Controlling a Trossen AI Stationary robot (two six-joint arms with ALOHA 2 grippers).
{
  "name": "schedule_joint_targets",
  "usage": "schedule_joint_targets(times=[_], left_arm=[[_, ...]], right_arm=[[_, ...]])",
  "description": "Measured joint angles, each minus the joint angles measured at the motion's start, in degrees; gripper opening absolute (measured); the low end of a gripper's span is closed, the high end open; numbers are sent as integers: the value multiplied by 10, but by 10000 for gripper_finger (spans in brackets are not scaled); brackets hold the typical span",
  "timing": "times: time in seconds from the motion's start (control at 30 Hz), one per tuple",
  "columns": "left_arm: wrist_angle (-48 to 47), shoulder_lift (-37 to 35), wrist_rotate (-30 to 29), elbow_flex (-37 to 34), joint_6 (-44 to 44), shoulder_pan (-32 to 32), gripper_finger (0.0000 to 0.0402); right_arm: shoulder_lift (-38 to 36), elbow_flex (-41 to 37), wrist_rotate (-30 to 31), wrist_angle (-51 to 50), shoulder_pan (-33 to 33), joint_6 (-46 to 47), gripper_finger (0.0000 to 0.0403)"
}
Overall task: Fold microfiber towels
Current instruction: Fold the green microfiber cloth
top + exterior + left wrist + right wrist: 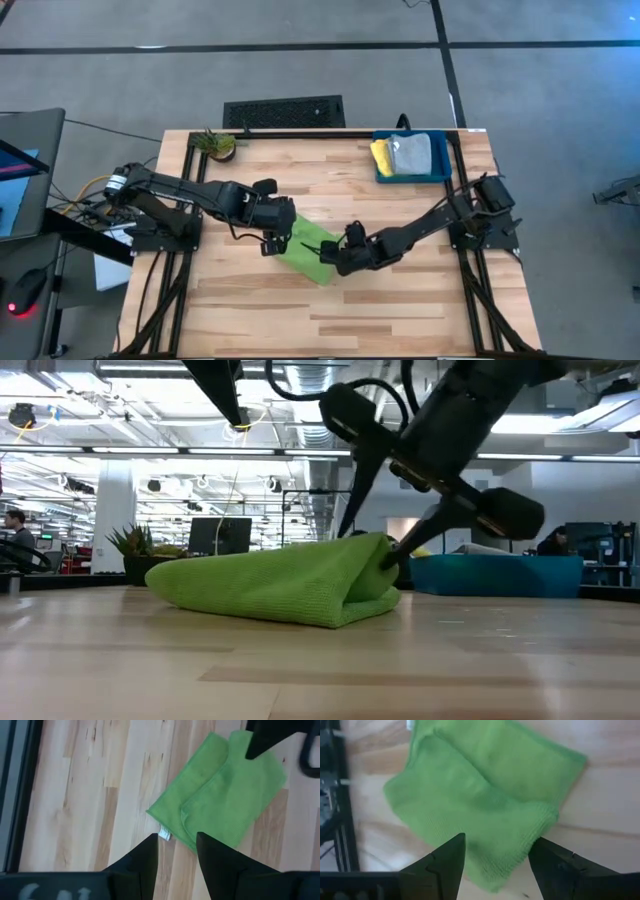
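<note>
High view. My left gripper [277, 238] and right gripper [335, 253] flank the lime green towel [306, 250], which lies folded near the middle of the desk [400, 310]. Bare wood stretches toward the near edge and both side rails. At the far right corner a dark teal-blue bin [412, 158] holds a yellow towel [381, 155] and a grey towel [411, 152]; a potted plant [216, 144] stands at the far left corner. Grey floor surrounds the desk.

Low view. The lime green towel [290, 585] rests as a rounded, doubled mound on the wood. My right arm comes down from above to its folded end. The bin [495, 575] sits behind, and an open hall with ceiling lights lies beyond, a person [16, 532] at its left side.

Left wrist view. My left fingers [220, 865] stand apart above the desk, holding nothing; the towel's corner with its white tag [164, 835] lies just beyond them.

Right wrist view. My right fingers [447, 862] are spread wide and empty, hanging over the towel's [485, 795] folded edge.
</note>
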Motion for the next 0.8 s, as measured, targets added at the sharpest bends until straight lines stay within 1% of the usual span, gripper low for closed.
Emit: schedule_joint_targets(times=[0.17, 0.27, 0.37, 0.43, 0.57, 0.6, 0.7, 0.8], left_arm=[[0, 0, -1, 0, 0, 0, 128], [0, 0, -1, 0, 5, 0, 128], [0, 0, -1, 0, 10, 0, 128], [0, 0, -1, 0, 10, 0, 128], [0, 0, -1, 0, 11, 0, 128], [0, 0, -1, 0, 11, 0, 128], [0, 0, -1, 0, 11, 0, 128], [0, 0, 0, 0, 15, 0, 128]], right_arm=[[0, 0, 0, 0, -15, -6, 234], [0, 0, -2, 2, -22, -30, 217], [0, 0, -2, 2, -24, -31, 173], [0, 0, -1, 2, -24, -39, 131], [0, 0, 4, 3, -23, -81, 32], [0, 0, 10, 4, -23, -94, 18], [0, 0, 26, 17, -26, -124, 16], [0, 0, 46, 72, -27, -200, 12]])
